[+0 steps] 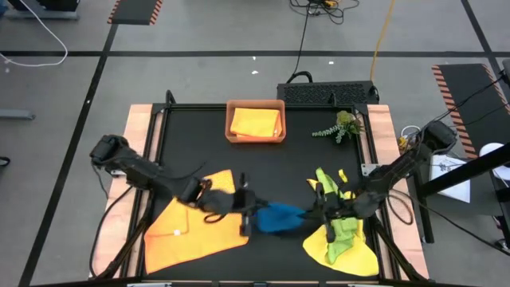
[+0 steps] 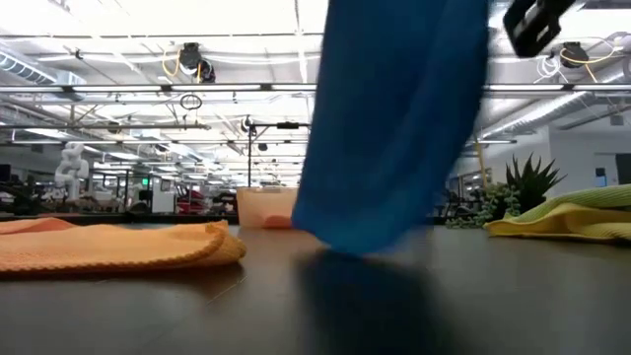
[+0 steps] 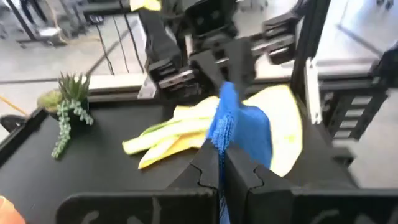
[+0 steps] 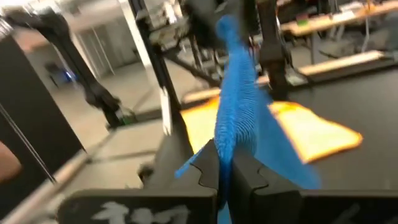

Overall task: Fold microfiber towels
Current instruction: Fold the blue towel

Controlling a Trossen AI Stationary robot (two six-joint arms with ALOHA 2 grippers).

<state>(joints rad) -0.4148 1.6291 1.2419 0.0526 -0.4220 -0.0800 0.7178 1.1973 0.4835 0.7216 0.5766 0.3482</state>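
A blue towel [image 1: 277,217] hangs between my two grippers above the table's near middle; in the low view [image 2: 394,128] it drapes down to just above the tabletop. My left gripper [image 1: 247,214] is shut on its left end, my right gripper [image 1: 312,212] on its right end. An orange towel [image 1: 195,227] lies spread at the near left. A yellow towel [image 1: 343,247] with a lime green one [image 1: 339,215] on it lies at the near right. Another yellow towel [image 1: 256,122] lies in the orange-brown tray [image 1: 231,119]. My left gripper pinches the blue towel's edge [image 3: 221,140] between its two shut fingers, level, from the table's left. The cloth stands up in a bunched fold past the fingertips and hangs clear of the table. My right gripper pinches the towel's opposite edge [image 4: 227,134] between its shut fingers, level, from the table's right. The cloth runs away from the fingertips in a gathered strip and sags below.
A green plant sprig [image 1: 341,126] lies at the far right of the black mat. The tray stands at the far middle. Wooden table edges [image 1: 139,143] frame the mat on both sides.
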